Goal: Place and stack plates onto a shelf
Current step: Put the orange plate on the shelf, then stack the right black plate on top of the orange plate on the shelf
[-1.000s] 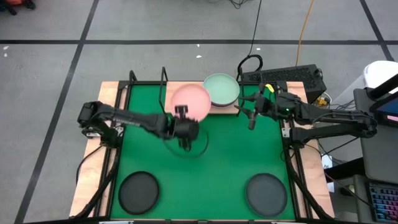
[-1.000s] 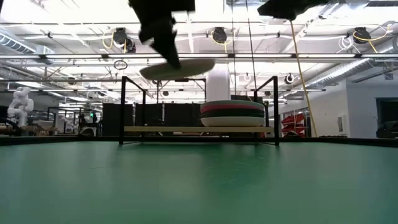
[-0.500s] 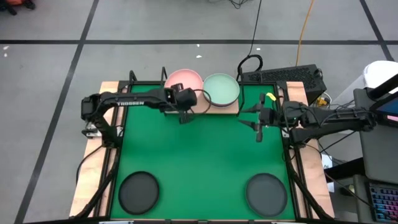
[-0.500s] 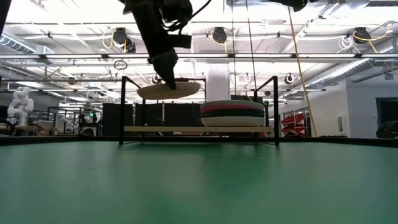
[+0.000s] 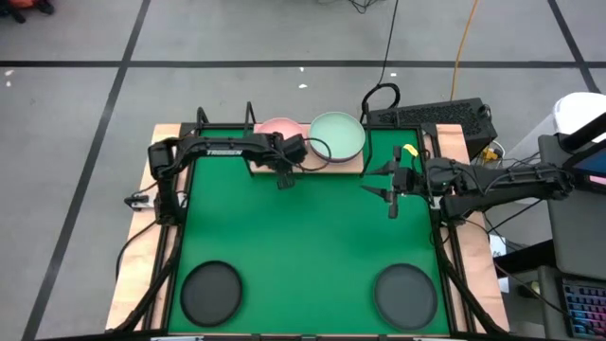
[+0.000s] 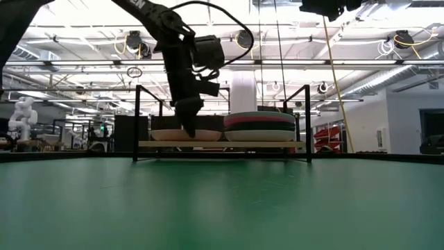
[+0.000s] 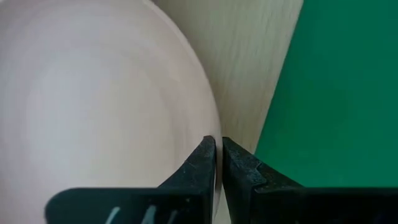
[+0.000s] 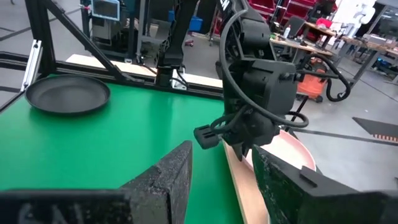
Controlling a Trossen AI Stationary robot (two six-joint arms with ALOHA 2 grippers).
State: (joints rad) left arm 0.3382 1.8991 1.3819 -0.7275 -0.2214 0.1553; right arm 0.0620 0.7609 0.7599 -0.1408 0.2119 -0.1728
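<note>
The pale pink plate (image 5: 275, 131) lies flat on the left half of the light-wood shelf (image 5: 333, 169), its underside on the board (image 6: 222, 144). My left gripper (image 5: 284, 174) stands at the plate's near rim, fingers pointing down, shut on it. On the shelf's right half sits a stack topped by the mint green plate (image 5: 337, 135); magenta, white and dark layers show in the stack (image 6: 259, 126). My right gripper (image 5: 391, 193) hovers open over the mat, right of the shelf's near edge, touching nothing. Two dark plates (image 5: 211, 292) (image 5: 405, 296) lie on the mat. My left gripper (image 7: 219, 155) pinches the pale pink plate's rim (image 7: 210, 132) on the side facing the green mat, one finger (image 7: 199, 165) inside the rim and one outside. The fingers come from above, pointing down. The plate rests level on the shelf board (image 6: 184, 135).
A black wire frame (image 6: 137, 118) rises around the shelf with posts at its corners. The green mat (image 5: 303, 246) stretches between the shelf and the two dark plates. A keyboard (image 5: 436, 116) and cables lie beyond the table's far right corner.
My left gripper carried the pale pink plate from above the mat toward the far edge and then down. The plate went from held high and tilted to lying level on the shelf's left half. My right gripper drifted slightly toward the near edge and stayed open.
</note>
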